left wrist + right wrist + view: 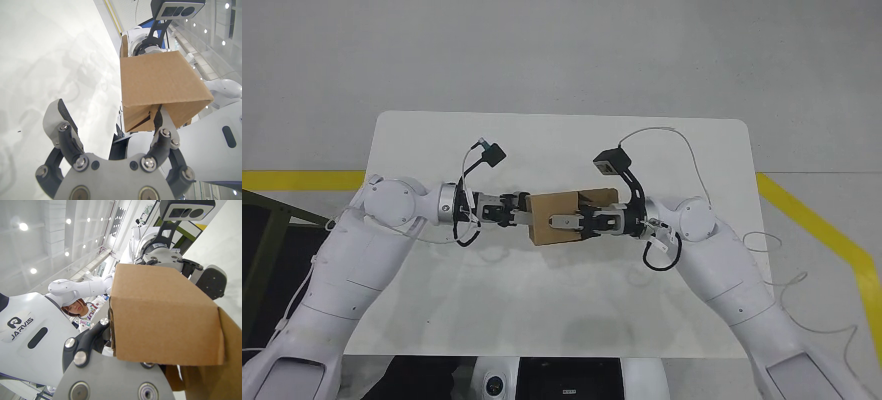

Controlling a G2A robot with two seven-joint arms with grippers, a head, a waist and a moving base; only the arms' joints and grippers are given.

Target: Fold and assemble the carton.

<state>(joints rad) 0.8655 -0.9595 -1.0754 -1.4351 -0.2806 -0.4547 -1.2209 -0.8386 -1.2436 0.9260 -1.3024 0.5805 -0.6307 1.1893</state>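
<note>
A robotics lab or industrial test hall: a white rectangular worktop [692,140] stands on smooth grey floor [542,50], yellow marking stripes [812,215] run beside the worktop, and round ceiling lamps [23,226] hang high above it.

Carton [554,228] between left gripper [514,211] and right gripper [577,220]

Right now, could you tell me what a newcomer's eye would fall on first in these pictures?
The brown carton, set between both arms over the middle of the white table. The left pincer stands open, one fingertip poked in among the carton's end flaps; the right pincer meets the opposite end.
</note>
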